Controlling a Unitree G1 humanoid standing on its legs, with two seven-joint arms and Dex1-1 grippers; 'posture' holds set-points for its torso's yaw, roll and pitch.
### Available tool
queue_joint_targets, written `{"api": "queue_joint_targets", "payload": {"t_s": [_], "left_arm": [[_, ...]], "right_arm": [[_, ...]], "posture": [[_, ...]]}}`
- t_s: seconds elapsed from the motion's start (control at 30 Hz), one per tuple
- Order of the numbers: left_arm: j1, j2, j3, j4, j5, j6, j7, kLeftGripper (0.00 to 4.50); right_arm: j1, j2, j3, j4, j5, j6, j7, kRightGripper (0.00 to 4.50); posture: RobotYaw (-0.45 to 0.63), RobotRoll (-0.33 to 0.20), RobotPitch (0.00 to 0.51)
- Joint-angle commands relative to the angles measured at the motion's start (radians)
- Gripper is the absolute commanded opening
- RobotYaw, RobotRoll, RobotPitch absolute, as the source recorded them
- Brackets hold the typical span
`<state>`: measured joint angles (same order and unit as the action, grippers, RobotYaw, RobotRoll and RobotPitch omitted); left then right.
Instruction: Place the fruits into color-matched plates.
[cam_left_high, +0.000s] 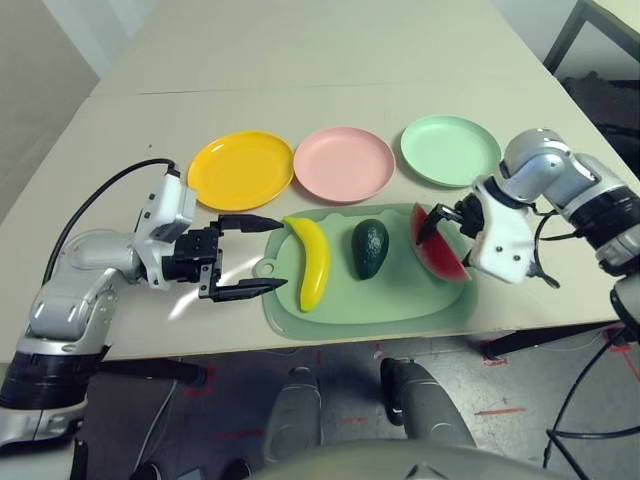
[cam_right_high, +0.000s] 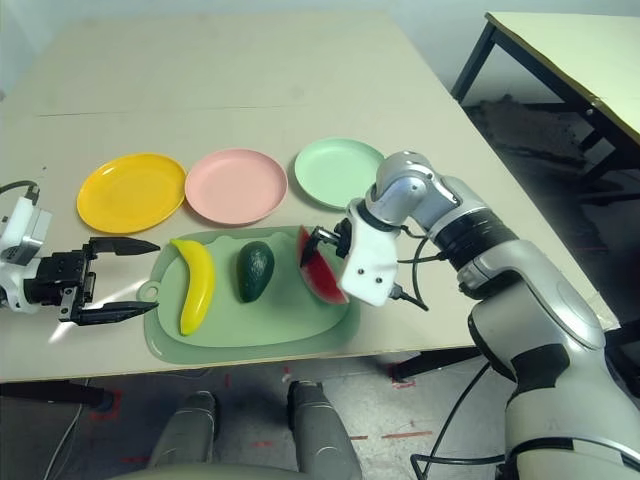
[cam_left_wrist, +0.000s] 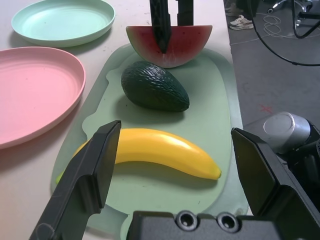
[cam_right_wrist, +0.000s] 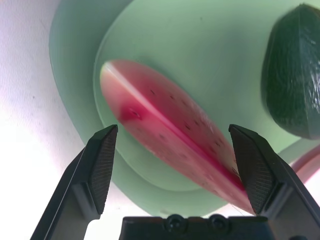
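On the pale table (cam_left_high: 300, 60) sits the green mat (cam_left_high: 400, 300), carrying banana (cam_left_high: 312, 262), avocado (cam_left_high: 369, 248) and watermelon wedge (cam_left_high: 440, 255); yellow plate (cam_left_high: 240, 170), pink plate (cam_left_high: 344, 163) and mint plate (cam_left_high: 450, 150) behind. Right gripper (cam_right_wrist: 172, 155) straddles the wedge, jaws wide, gripping nothing; left gripper (cam_left_high: 250, 257) gapes beside the banana

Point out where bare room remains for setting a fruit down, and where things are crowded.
All three plates are bare: yellow plate, pink plate, mint green plate. The table beyond them is free too. The mat is crowded: banana, avocado and watermelon wedge side by side, with the open right gripper straddling the wedge.
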<state>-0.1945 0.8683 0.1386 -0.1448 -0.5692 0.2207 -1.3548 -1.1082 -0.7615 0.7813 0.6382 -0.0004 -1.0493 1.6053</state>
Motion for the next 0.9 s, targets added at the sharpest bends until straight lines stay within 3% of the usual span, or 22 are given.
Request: {"api": "queue_joint_targets", "payload": {"t_s": [0.03, 0.3, 0.4, 0.6, 0.67, 0.9], "left_arm": [[0.0, 0.004, -0.01, 0.004, 0.016, -0.012, -0.008, 4.5], [0.011, -0.004, -0.005, -0.001, 0.021, -0.016, 0.001, 4.5], [0.007, -0.006, -0.005, 0.003, 0.023, -0.019, 0.005, 4.5], [0.002, -0.009, -0.005, 0.012, 0.025, -0.027, 0.006, 4.5], [-0.005, -0.01, -0.003, 0.023, 0.028, -0.033, 0.008, 4.5], [-0.015, -0.007, -0.003, 0.046, 0.031, -0.046, 0.003, 4.5]], "right_arm": [[0.02, 0.007, -0.021, -0.024, -0.018, 0.013, 0.007, 4.47], [0.033, 0.011, -0.037, -0.06, -0.026, 0.047, 0.009, 4.47], [0.03, 0.007, -0.032, -0.062, -0.025, 0.061, 0.009, 3.93], [0.042, -0.007, -0.024, -0.101, -0.01, 0.095, 0.009, 1.73], [0.049, -0.014, -0.025, -0.112, -0.007, 0.103, 0.009, 1.29], [0.077, -0.054, -0.029, -0.162, 0.004, 0.136, 0.009, 1.2]], "posture": [[0.0, 0.0, 0.164], [0.01, 0.0, 0.162], [0.01, 0.0, 0.163], [0.01, 0.0, 0.16], [0.01, 0.0, 0.16], [0.0, 0.0, 0.155]]}}
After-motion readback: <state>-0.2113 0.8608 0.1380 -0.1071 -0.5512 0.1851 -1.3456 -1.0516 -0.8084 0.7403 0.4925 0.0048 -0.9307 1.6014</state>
